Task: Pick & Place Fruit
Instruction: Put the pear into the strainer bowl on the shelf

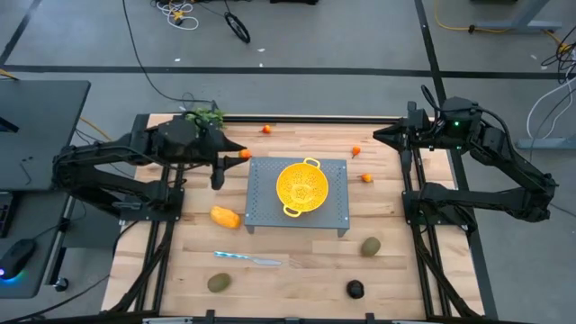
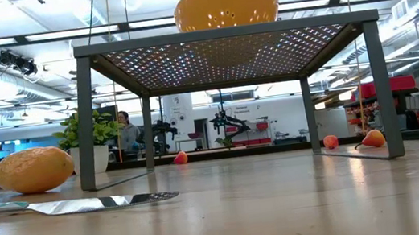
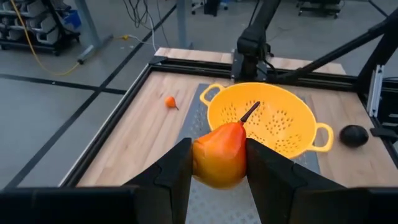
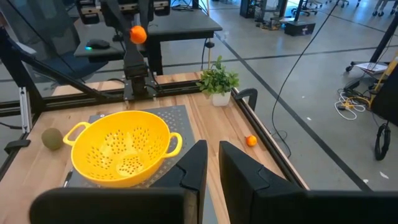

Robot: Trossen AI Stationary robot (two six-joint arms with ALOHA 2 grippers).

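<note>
My left gripper (image 1: 239, 154) is shut on a small orange-red pear-shaped fruit (image 3: 221, 149) and holds it in the air by the far left corner of the grey perforated stand (image 1: 337, 211). A yellow colander (image 1: 301, 186) sits on that stand. On the table lie three tiny orange-red fruits (image 1: 266, 129) (image 1: 356, 151) (image 1: 367, 178), a yellow-orange oblong (image 1: 225, 216), two brownish-green ovals (image 1: 371, 247) (image 1: 219, 283) and a blackish round one (image 1: 355, 289). My right gripper (image 4: 212, 163) waits at the far right, shut on nothing. My left gripper pinches the fruit's two opposite sides (image 3: 200, 158) between its two fingers (image 3: 268, 168). The fingers come nearly level from the table's left, tipped a little downward. The fruit is lifted clear, and its dark stem (image 3: 250, 112) points away from the gripper toward the colander.
A thin silvery knife (image 1: 247, 259) lies near the front, left of centre. A leafy green plant (image 1: 205, 114) stands at the far left corner, just behind my left arm. Bare wood shows in front of the stand.
</note>
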